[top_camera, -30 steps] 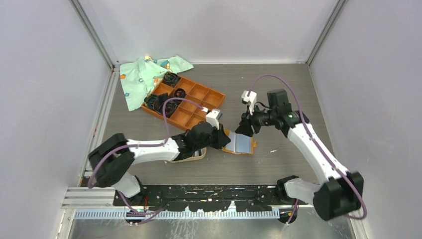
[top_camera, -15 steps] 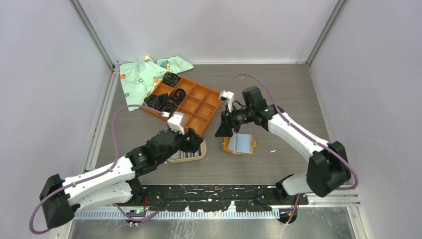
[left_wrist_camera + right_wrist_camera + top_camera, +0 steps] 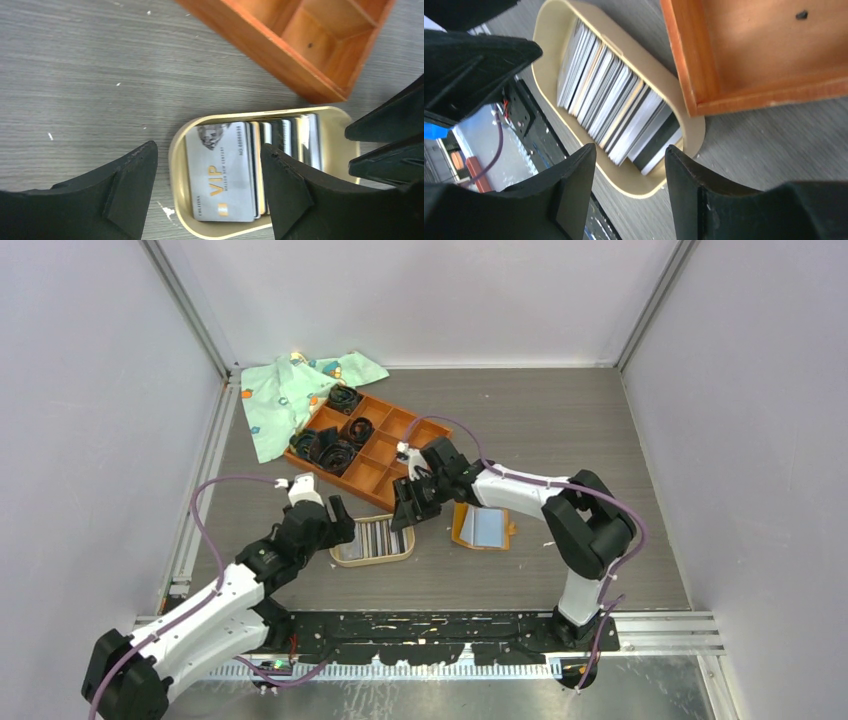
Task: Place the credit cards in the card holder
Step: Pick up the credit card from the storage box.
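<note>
- Left claw [image 3: 207, 151]: jaws wide, nothing between them, over the left end of the tan dish [image 3: 173, 156].
- Right claw [image 3: 630, 150]: jaws partly spread, empty, over the dish's right end.
- Credit cards [image 3: 221, 170]: overlapped row in the dish, running parallel to the bench's near edge, each card lying crosswise.
- Card holder [image 3: 486, 527]: open, grey side up, mid-bench, right of the dish.

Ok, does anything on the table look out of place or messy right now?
The green patterned cloth lies crumpled in the far left corner, beside the orange tray. The cards lean fanned in the tan dish. Nothing looks spilled.
</note>
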`<state>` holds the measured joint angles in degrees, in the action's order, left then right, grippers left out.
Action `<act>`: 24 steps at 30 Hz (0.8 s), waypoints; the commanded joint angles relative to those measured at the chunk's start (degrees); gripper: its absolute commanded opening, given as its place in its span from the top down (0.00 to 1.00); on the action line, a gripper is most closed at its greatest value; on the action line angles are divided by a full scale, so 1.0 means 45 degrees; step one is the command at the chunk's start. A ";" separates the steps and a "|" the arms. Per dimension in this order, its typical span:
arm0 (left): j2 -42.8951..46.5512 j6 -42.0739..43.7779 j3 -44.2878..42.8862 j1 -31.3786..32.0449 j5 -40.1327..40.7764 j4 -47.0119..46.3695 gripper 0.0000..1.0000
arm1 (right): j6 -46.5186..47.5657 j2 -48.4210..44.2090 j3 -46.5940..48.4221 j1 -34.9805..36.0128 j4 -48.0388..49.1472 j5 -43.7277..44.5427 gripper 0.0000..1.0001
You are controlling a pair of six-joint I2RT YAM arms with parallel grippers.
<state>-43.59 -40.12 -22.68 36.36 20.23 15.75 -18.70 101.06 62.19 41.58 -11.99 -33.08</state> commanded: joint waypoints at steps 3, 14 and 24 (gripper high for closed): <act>-0.0656 -0.0220 -0.0058 -0.0754 -0.0380 0.0250 0.25 | -0.1791 0.0872 0.1155 0.0411 0.0880 0.1644 0.41; 0.0011 -0.0870 0.0507 -0.0867 -0.1209 0.0381 0.47 | -0.2887 0.1408 0.1594 0.0960 -0.0172 0.3943 0.40; -0.0151 -0.1010 0.0684 -0.0860 -0.2141 0.0074 0.58 | -0.3718 0.1556 0.1145 0.0994 0.1344 0.1235 0.48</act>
<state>-43.68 -43.75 -19.49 32.51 13.78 17.89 -32.99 108.40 67.88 46.33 -10.37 -23.20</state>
